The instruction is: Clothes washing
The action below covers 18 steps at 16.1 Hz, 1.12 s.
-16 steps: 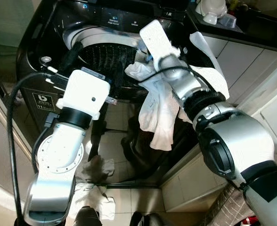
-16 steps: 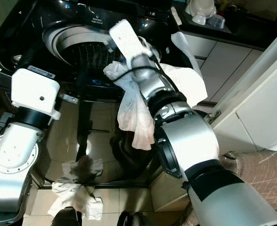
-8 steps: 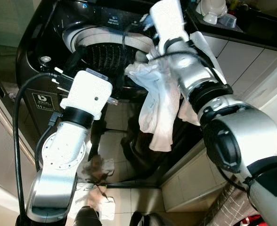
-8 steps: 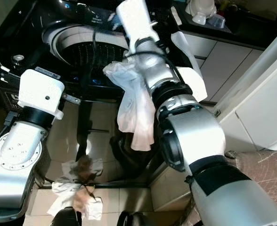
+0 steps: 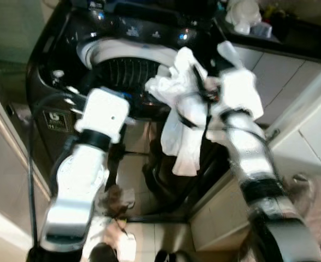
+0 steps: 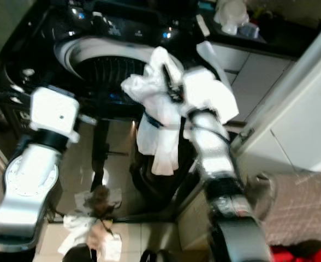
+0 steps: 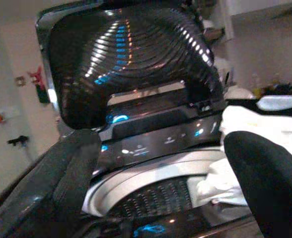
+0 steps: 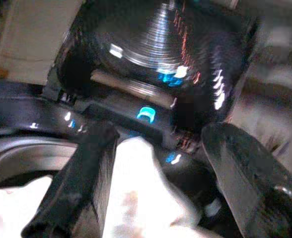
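One black washing machine (image 5: pixel 48 93) from 9 to 12 o'clock in the head views, loaded from the top, with the lid (image 7: pixel 131 59) raised upright behind the control panel and blue lights lit on it. Ribbed drum (image 5: pixel 125 71) open at about 11 o'clock. White cabinets (image 5: pixel 291 71) at 2 to 3 o'clock beside the machine, under a dark counter (image 5: pixel 297 30) bearing blurred white items (image 5: pixel 242 11) at 1 o'clock.

Large white cloth (image 5: pixel 185 136) bunched on the front rim of the machine at its right corner, just right of the drum mouth, one long fold hanging down the glossy front towards 6 o'clock. Smaller crumpled white cloth (image 6: pixel 78 222) on the tiled floor at 7 o'clock, at the foot of the machine.

Right arm reaching up from 5 o'clock, right gripper (image 8: pixel 161 139) at the top of the large white cloth near the centre, fingers spread wide, a fold of the cloth lying between them and touching one finger (image 8: pixel 81 183). Left arm rising from 7 o'clock, left gripper (image 7: pixel 161 148) before the front rim at 10 o'clock, fingers spread apart with nothing between them, pointed at the drum and the lid. Head views blurred.
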### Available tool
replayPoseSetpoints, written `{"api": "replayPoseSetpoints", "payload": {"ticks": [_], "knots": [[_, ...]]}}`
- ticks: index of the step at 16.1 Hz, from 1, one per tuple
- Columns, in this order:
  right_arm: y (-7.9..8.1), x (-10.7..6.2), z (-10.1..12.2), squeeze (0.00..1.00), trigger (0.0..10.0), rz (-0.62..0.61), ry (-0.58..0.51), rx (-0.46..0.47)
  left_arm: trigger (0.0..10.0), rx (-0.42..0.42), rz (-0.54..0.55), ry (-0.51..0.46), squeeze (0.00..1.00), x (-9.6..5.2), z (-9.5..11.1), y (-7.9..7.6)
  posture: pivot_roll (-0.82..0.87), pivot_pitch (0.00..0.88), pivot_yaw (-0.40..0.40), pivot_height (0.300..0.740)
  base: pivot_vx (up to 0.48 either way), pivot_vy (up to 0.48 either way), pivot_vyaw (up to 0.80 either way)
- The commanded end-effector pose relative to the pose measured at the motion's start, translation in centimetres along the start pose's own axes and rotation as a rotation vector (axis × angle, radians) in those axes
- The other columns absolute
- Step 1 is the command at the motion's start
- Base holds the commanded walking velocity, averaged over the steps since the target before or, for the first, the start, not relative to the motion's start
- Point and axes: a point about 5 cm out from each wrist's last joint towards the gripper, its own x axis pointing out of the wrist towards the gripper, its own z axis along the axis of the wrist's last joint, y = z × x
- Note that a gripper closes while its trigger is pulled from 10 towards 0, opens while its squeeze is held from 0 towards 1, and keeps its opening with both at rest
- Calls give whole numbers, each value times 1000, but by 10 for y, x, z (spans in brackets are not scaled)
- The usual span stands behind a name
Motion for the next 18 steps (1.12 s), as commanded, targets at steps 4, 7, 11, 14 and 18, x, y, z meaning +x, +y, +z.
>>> {"api": "replayPoseSetpoints", "payload": {"ticks": [4,7,11,14,18], "knots": [[6,-61,-5,0,10000,126,85,-76,10000,-17,-32,-27,0,5,-2,-5,61,14,-129,740,0,0,0],[21,-81,-73,0,10000,94,461,134,10000,-18,-34,-43,0,9,-2,-6,82,7,-111,740,0,0,0],[40,-68,-93,0,10000,73,590,251,10000,-10,-26,-57,0,11,-1,-3,109,0,-110,740,0,0,0],[48,-67,-107,0,10000,68,695,332,10000,-1,-14,-57,0,9,-1,0,133,9,-119,740,0,0,0],[50,-38,-93,0,10000,77,574,220,10000,-2,-4,-57,0,8,-1,0,136,20,-120,740,0,0,0]]}}
